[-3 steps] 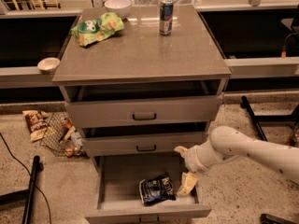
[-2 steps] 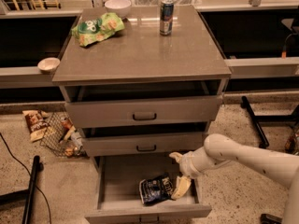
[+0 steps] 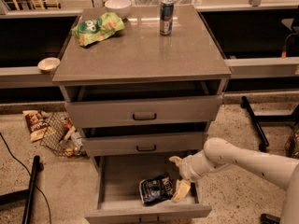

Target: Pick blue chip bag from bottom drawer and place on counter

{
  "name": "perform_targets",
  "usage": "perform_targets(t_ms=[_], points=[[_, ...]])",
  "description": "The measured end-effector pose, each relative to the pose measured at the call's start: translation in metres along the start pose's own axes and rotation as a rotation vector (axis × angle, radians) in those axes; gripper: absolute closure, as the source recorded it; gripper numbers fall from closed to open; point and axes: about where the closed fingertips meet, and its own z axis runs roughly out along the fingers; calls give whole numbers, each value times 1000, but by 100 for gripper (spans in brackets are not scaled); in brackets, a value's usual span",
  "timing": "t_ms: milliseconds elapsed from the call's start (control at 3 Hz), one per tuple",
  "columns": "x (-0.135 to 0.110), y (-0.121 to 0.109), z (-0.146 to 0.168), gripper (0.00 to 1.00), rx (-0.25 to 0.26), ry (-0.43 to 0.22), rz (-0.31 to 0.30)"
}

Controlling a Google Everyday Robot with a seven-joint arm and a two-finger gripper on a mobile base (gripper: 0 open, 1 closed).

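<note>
While the bottom drawer [image 3: 119, 183] stands fully out from the cabinet, the blue chip bag [image 3: 155, 189] lies on its floor, right of the middle and near the front wall, with bare floor to its left and behind it. The gripper [image 3: 179, 176] hangs inside the drawer at its right side, on an arm [image 3: 243, 160] that reaches in from the right over the drawer's right wall. Its fingers are spread wide and hold nothing. One [image 3: 175, 160] points up and back toward the front of the middle drawer [image 3: 145, 144]. The other [image 3: 181, 190] points down beside the bag's right edge, touching it or just short of it — I cannot tell which. The middle drawer and the top drawer [image 3: 142, 112] each stand a little way out, so their fronts overhang the back of the bottom drawer. Above, the counter [image 3: 140, 55] has a wide bare front half right up to its front edge. Its load sits at the back: a green bag [image 3: 97, 28] at the left corner, a white bowl [image 3: 117, 6] at the rear edge and a can [image 3: 166, 17] right of the middle.
</note>
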Motion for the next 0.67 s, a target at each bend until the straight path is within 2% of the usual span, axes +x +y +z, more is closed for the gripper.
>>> perform_targets(t_ms=[333,667], points=[[22,-10,26,0,50,-32,33],[49,-31,73,0,68,-89,54]])
